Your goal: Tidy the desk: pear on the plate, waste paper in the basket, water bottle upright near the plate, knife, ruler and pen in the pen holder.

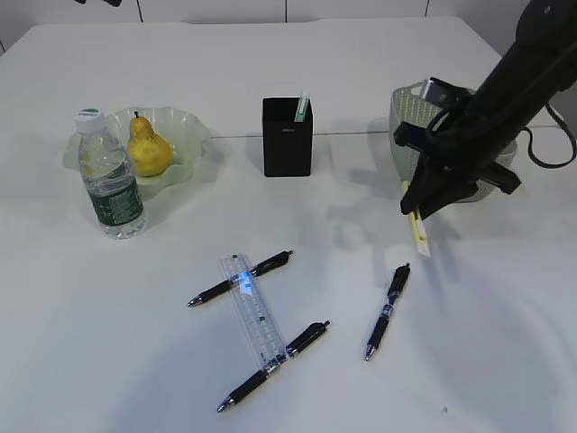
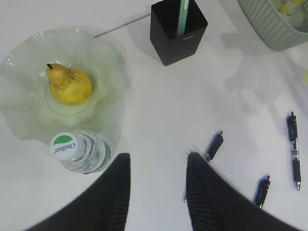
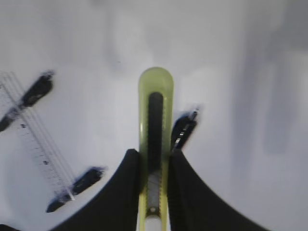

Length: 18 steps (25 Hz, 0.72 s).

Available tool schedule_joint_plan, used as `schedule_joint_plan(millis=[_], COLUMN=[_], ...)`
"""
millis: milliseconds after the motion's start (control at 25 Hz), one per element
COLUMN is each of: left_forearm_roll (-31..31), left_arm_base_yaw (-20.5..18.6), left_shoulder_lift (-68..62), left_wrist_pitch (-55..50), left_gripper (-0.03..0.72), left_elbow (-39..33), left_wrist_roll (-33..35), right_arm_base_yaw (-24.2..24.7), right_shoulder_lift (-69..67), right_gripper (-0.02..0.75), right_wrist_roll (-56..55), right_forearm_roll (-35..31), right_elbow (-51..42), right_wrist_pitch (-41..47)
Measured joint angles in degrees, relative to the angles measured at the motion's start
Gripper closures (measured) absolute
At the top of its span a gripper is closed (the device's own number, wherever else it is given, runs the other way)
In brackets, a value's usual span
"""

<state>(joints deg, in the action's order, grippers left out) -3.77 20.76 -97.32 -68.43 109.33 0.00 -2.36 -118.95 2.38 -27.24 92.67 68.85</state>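
Note:
The yellow pear lies in the pale green plate; the water bottle stands upright beside it. The black pen holder holds a pale green item. My right gripper is shut on a yellow-green utility knife, held above the table in front of the green basket. The clear ruler lies across two black pens; a third pen lies to the right. My left gripper is open and empty above the table, near the bottle. Waste paper shows in the basket.
A table seam runs behind the plate and pen holder. A black cable hangs behind the right arm. The basket's corner shows at the top right of the left wrist view.

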Motion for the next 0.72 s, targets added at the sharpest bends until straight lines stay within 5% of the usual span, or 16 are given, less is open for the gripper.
schedule_joint_plan(millis=[320,720], left_forearm_roll=[0.0,0.6], left_arm_base_yaw=[0.0,0.0], left_shoulder_lift=[0.0,0.0], left_wrist_pitch=[-1.0,-1.0], left_gripper=[0.42,0.42], left_elbow=[0.0,0.0], left_wrist_roll=[0.0,0.5], right_arm_base_yaw=[0.0,-0.1], right_shoulder_lift=[0.0,0.0], right_gripper=[0.612,0.612], right_wrist_roll=[0.5,0.3], right_forearm_roll=[-15.0,-44.4], right_elbow=[0.3,0.3], right_wrist_pitch=[0.2,0.2])
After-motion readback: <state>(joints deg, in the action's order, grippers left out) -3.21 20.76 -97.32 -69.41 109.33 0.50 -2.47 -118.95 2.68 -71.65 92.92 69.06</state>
